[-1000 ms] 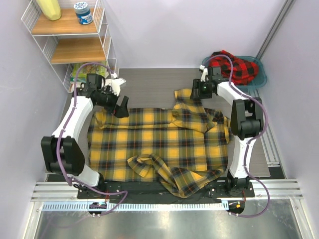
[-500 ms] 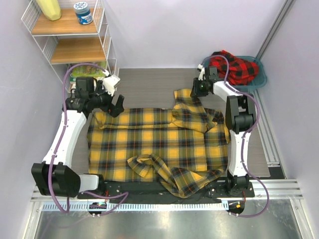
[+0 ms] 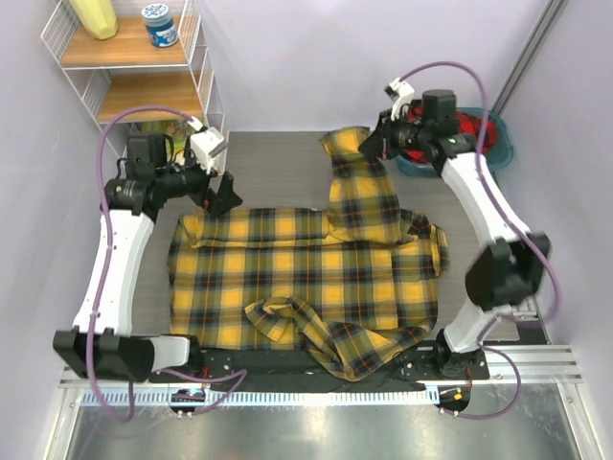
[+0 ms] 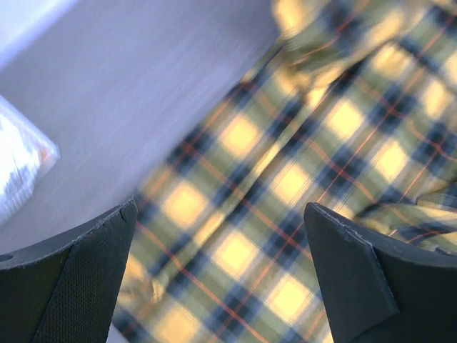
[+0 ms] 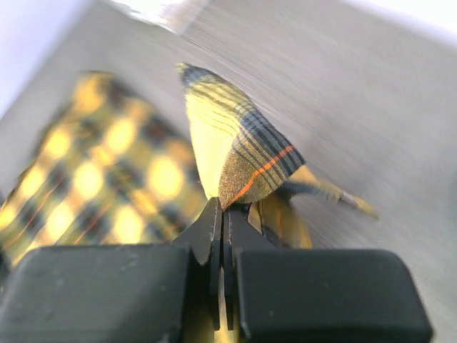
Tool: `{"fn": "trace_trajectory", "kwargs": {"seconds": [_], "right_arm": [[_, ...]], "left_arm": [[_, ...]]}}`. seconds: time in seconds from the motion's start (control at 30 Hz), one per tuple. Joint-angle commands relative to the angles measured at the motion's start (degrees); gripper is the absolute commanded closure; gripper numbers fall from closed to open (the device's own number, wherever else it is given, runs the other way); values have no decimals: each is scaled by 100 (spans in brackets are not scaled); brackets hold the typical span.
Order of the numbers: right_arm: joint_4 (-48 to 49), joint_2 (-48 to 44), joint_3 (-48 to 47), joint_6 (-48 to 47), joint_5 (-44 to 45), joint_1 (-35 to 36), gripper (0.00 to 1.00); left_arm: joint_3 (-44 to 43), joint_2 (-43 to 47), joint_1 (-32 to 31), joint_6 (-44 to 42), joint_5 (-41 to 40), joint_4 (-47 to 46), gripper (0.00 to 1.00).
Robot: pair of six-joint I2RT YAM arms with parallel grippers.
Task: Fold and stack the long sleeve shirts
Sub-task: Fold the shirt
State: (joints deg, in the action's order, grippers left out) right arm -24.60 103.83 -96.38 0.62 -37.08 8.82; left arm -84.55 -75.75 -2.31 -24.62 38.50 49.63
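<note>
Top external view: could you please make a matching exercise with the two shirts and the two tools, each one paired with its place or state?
Things:
1. yellow shirt
2. red shirt
3. left tool
4. right tool

Places or states:
A. shut, pinching a lifted part of the yellow shirt
B. in the teal basin
C. open, holding nothing
D. mostly spread on the table

Pairs: 1-D, 2-B, 3-C, 4-A

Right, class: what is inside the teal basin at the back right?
A red shirt, bunched up. The right arm crosses in front of it, so part of the shirt and the bottom of the basin are hidden.
</note>
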Motion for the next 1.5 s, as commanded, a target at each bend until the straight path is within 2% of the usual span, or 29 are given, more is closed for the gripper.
{"fn": "trace_trajectory", "kwargs": {"seconds": [0.0, 0.13, 0.23, 0.27, 0.3, 0.33, 0.43, 0.47, 0.67, 0.9, 0.93, 1.03, 1.07, 1.1, 1.13, 1.17, 1.23, 1.27, 1.3, 1.37, 1.4, 1.47], "right_arm": [[-562, -1575, 470, -1019, -757, 601, 99], [-862, -2445, 1224, -1529, -467, 1059, 99], [-862, -2999, 1691, -1565, -72, 1375, 99], [-854, -3200, 1797, -1539, -28, 1412, 99], [-827, -3289, 1998, -1478, -19, 1421, 99], [-818, -3360, 2087, -1460, 8, 1421, 99], [-818, -3650, 2421, -1609, 96, 1447, 99], [-827, -3764, 2561, -1722, 87, 1465, 99], [-801, -4107, 2984, -1943, 96, 1675, 99], [-660, -4503, 3248, -1978, 87, 1851, 99], [-625, -4573, 3274, -1987, 130, 1869, 98], [-599, -4714, 3327, -2005, 175, 1922, 98], [-572, -4740, 3345, -1979, 166, 1930, 97], [-564, -4767, 3336, -1987, 149, 1957, 96], [-581, -4819, 3336, -1970, 148, 1957, 93], [-598, -4854, 3327, -1952, 157, 1966, 77], [-843, -4916, 3223, -1926, 175, 1948, 54], [-923, -5003, 3187, -1873, 288, 1957, 35], [-1002, -5039, 3126, -1812, 367, 1957, 25], [-1686, -5022, 2679, -2003, 255, 1966, 9], [-1906, -5022, 2520, -2092, 176, 1948, 1], [-2067, -5109, 2317, -2137, 174, 1843, 0]], "left_arm": [[211, 919, -673, -78, 396, -760, 0], [413, 1202, -1271, 89, 307, -1402, 0], [615, 1308, -2008, 89, -209, -1552, 0], [650, 1308, -2437, 133, -412, -1587, 0], [694, 1308, -2641, 237, -840, -1727, 0], [816, 1299, -3009, 717, -1097, -1841, 0], [984, 1159, -3634, 1301, -1555, -1930, 0], [1046, 1115, -3776, 1433, -1930, -2148, 0], [1108, 544, -4032, 2312, -2329, -2668, 0], [731, -115, -4050, 2743, -1268, -2774, 0], [704, -168, -4058, 2787, -753, -2792, 3], [607, -274, -4198, 2963, -82, -2906, 30], [572, -309, -4277, 2867, -1, -2880, 52], [554, -301, -4417, 2771, 43, -2827, 64], [537, -292, -4480, 2657, 183, -2653, 90], [484, -231, -4541, 2525, 193, -2494, 99], [449, -99, -4761, 1805, 79, -1768, 100], [518, -3, -4814, 1568, 87, -1520, 100], [571, 233, -4814, 1244, 70, -1326, 100], [807, 463, -4814, 812, 139, -661, 100], [887, 690, -4849, 253, 158, -421, 100], [1211, 885, -5137, -199, 79, 97, 100]]}}
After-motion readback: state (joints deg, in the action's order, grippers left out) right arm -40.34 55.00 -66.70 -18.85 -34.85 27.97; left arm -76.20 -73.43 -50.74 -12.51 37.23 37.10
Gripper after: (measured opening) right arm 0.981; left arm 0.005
